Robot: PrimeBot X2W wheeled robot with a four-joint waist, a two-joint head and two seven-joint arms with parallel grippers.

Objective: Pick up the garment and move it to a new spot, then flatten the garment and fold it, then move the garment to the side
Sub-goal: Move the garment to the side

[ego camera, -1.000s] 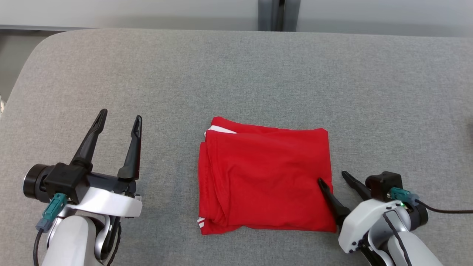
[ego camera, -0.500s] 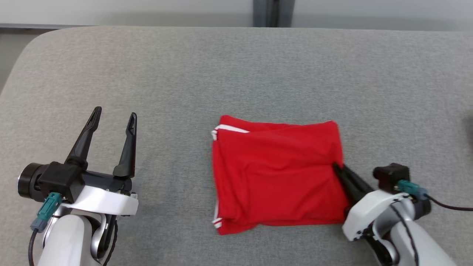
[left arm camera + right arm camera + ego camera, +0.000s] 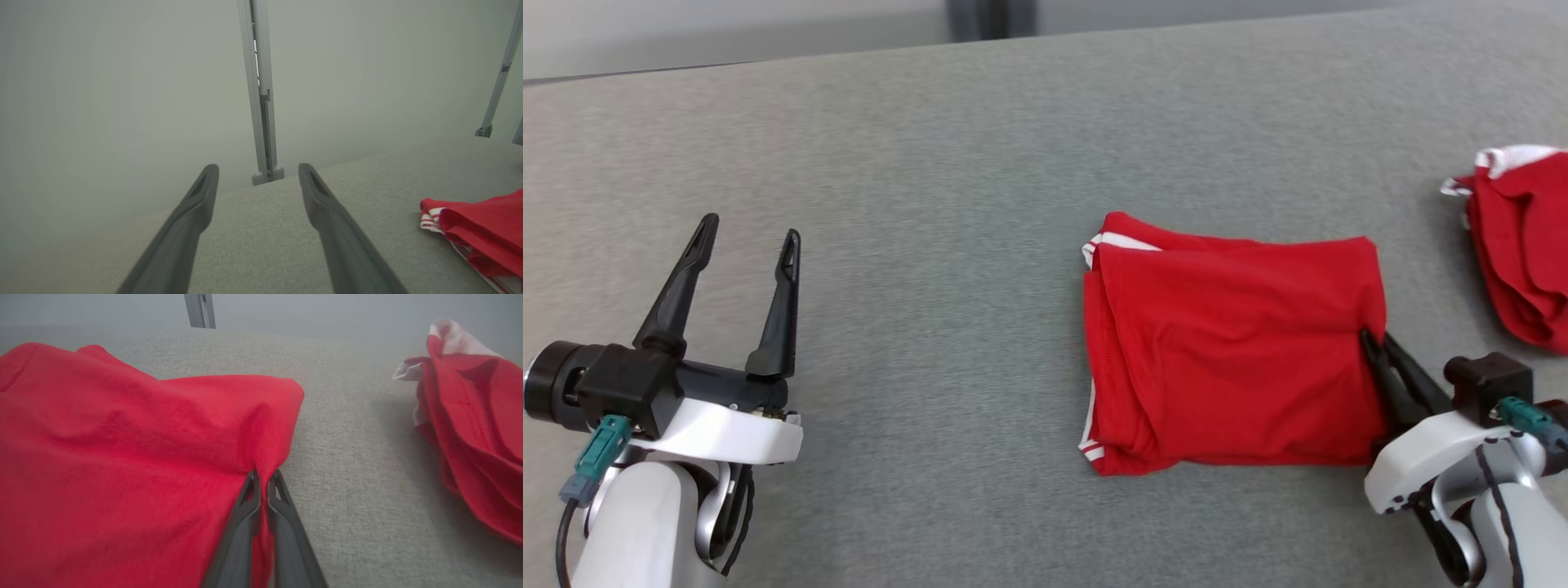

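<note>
Right of centre on the grey woven surface (image 3: 931,245), lying flat as a folded red fabric garment with white stripe trim (image 3: 1233,359), and being pinched midway along its right edge by the right gripper (image 3: 1369,336), two long dark fingers clenched together on a small pucker of cloth. Leaving unclear, from the head view, how much cloth is caught, the tips merging into one dark wedge against the red; showing it plainly in the right wrist view, with a ridge of red fabric squeezed between the closed tips and running down between the fingers. Hovering well to the left over bare surface as the left gripper (image 3: 751,228), fingers spread wide, grasping nothing, well apart from the garment. Being cut off by the right frame edge in the head view: a second crumpled red cloth with a white border (image 3: 1523,245), near the folded garment but not touching it, likewise cropped in the right wrist view. Catching the garment's striped corner at the right edge of the left wrist view, the rest cut off, plus a pale grey upright metal post (image 3: 261,102) beyond the surface's far edge, standing against a hazy plain wall (image 3: 102,102).
</note>
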